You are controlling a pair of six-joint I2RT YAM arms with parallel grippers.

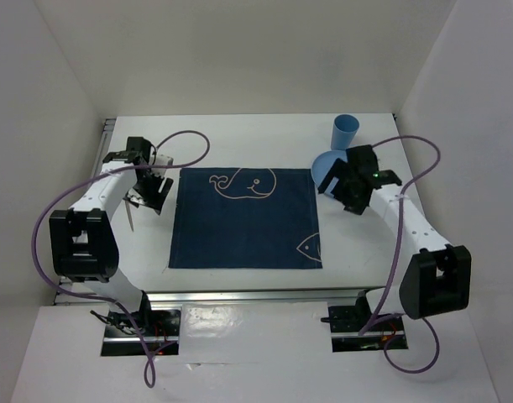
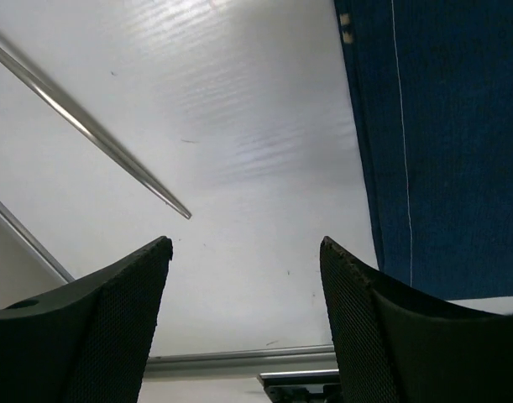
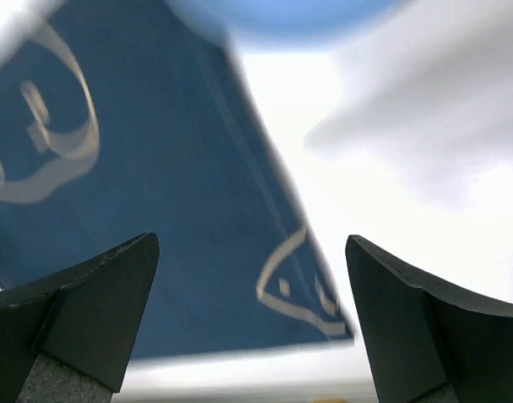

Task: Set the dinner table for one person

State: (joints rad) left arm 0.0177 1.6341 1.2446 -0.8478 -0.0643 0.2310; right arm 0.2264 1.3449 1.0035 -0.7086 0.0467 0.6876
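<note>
The white dinner table (image 1: 239,134) carries a navy placemat (image 1: 243,217) with whale and fish outlines at its middle. A blue plate (image 1: 325,164) lies by the mat's back right corner, with a blue cup (image 1: 346,130) behind it. A thin metal utensil (image 1: 132,217) lies left of the mat and also shows in the left wrist view (image 2: 88,126). My left gripper (image 1: 149,195) is open and empty over bare table between the utensil and the mat (image 2: 441,143). My right gripper (image 1: 336,180) is open and empty beside the plate, above the mat's right edge (image 3: 138,210). The plate is blurred in the right wrist view (image 3: 281,17).
White walls enclose the table on three sides. A metal rail (image 2: 239,361) runs along the table's near edge, and another (image 1: 105,143) along the left. Purple cables loop from both arms over the table.
</note>
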